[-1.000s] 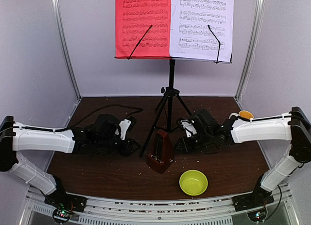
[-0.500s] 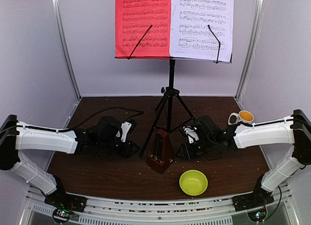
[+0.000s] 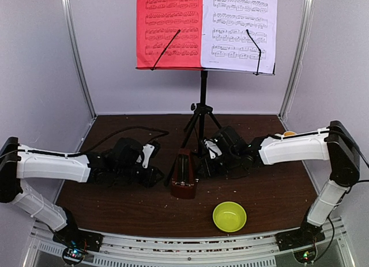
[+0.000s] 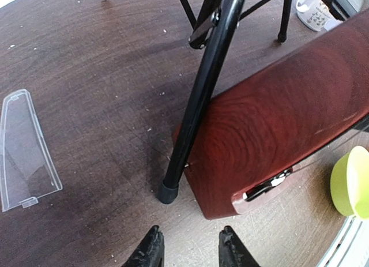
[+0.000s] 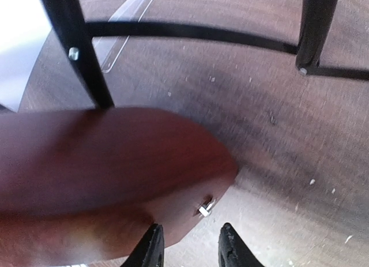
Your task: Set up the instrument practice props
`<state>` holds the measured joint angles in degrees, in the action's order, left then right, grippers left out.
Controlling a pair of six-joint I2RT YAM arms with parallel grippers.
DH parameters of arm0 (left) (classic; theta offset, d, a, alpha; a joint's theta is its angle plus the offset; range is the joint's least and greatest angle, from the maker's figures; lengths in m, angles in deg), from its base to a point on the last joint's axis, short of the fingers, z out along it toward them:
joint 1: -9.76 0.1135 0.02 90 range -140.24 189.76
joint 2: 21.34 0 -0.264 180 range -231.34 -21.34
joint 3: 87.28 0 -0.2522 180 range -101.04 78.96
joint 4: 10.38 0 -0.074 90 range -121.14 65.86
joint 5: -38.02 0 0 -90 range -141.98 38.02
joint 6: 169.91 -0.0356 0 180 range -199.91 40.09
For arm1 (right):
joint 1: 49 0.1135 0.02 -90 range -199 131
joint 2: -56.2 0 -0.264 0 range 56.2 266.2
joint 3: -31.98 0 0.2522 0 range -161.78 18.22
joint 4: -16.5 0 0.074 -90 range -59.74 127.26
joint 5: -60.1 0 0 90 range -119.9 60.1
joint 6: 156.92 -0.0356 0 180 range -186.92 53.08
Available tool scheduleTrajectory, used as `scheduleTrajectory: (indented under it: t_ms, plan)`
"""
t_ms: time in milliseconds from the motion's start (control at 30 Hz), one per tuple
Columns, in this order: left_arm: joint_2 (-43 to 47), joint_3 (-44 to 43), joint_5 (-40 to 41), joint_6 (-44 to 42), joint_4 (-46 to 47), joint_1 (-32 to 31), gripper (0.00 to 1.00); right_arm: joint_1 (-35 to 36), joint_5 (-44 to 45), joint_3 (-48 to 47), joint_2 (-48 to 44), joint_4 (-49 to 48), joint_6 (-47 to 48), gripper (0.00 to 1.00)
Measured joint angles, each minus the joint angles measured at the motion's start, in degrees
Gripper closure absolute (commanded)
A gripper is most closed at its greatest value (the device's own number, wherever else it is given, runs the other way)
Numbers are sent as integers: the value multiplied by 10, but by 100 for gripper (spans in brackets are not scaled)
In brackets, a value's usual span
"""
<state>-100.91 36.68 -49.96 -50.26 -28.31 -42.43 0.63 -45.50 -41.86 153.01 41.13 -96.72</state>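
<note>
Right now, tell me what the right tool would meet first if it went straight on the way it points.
The metronome: its brown side sits just ahead of the right tool, nothing between them. Contact looks near, though depth is unclear. The music stand's legs lie farther back.

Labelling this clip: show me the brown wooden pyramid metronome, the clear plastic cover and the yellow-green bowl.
brown wooden pyramid metronome point(image 3: 183, 175), top view, its sloping face.
clear plastic cover point(image 4: 26, 154), left wrist view, its flat middle.
yellow-green bowl point(image 3: 229, 216), top view, its bare inside.
</note>
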Motion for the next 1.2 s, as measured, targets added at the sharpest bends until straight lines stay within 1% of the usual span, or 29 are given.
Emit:
scheduleTrajectory:
  t_ms: [100, 267, 500, 633, 733, 867, 1000, 1200]
  plan:
    - [11, 2, 6, 1, -3, 0, 66, -6, 1, -20, 9, 12, 12, 62]
    - [24, 7, 12, 1, -4, 0, 65, -8, 5, -21, 0, 23, 32, 46]
    - [26, 17, 18, 1, -4, 0, 65, -6, 1, 50, -108, 6, 61, 15]
    - [27, 21, 19, 1, -4, 0, 65, 6, 1, 95, -162, -42, 63, 4]
    - [27, 21, 20, 1, -3, 0, 65, 27, 10, 109, -176, -74, 60, 3]
    - [27, 21, 21, 1, -2, 0, 65, 54, 31, 108, -172, -114, 56, 6]
    - [26, 21, 21, 1, -2, 0, 65, 78, 68, 91, -150, -127, 55, 10]
    - [27, 21, 23, 3, -2, 0, 65, 100, 127, 61, -109, -138, 54, 13]
